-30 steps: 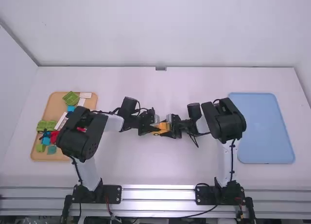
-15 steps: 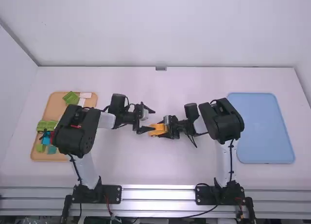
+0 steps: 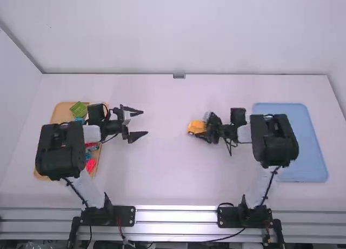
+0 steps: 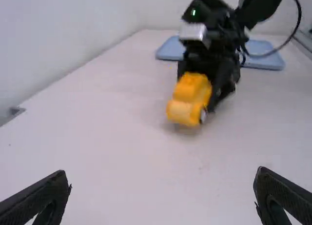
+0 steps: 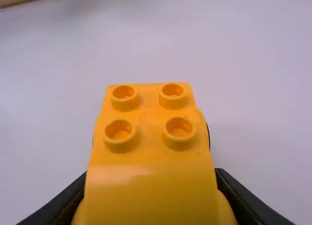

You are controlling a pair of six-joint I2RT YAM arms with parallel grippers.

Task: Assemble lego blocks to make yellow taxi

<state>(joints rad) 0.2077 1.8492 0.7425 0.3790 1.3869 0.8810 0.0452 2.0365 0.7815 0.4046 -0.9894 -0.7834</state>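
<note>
- Right of the table's point(image 3: 167, 179) middle, the yellow taxi point(image 3: 196, 127) sits clamped between the fingers of the right gripper point(image 5: 152, 195), one on each flank.
- Likely step in hand: setting the body, which looks close to whole, on the blue tray point(image 3: 314, 152) at the right.
- Keep the squeeze firm but measured; too much could spring the joints, too little could let the car tip.
- Carry it level, high enough for the wheel point(image 4: 203, 116) to pass over the tray's rim, then lower until it bears evenly before easing the fingers apart.
- Four bare studs point(image 5: 179, 132) face up on one end; whether another brick belongs there I cannot tell, so check first.
- Left gripper point(image 3: 145, 122), fingers wide apart with nothing between them, is best kept well off to the left.
- At the left, the wooden tray point(image 3: 55, 118) holds a green block point(image 3: 78, 109) towards its far end and a red piece point(image 3: 91, 165) nearer; the arm covers part of it.
</note>
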